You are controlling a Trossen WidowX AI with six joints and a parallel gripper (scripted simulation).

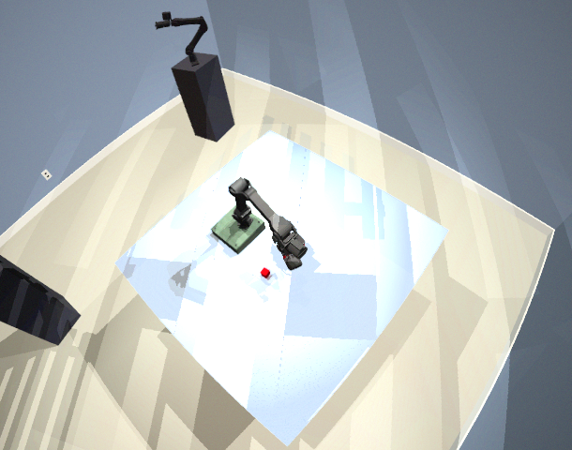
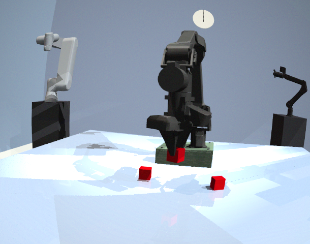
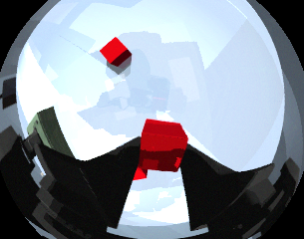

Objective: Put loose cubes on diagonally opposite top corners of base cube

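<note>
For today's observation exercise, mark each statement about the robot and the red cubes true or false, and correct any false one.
1. The gripper is shut on a red cube. True.
2. The held cube rests on the table. False: it is lifted above the table.
3. Two other red cubes, the left cube and the right cube, lie on the table. True.
4. One cube is stacked on another. False: none are stacked.

Held cube (image 2: 176,155): between gripper (image 2: 174,154) fingers, above the table (image 2: 97,210), before the arm's base plate (image 2: 197,157). Left cube (image 2: 145,173) and right cube (image 2: 217,182): on table, apart, nearer the exterior camera.
</note>
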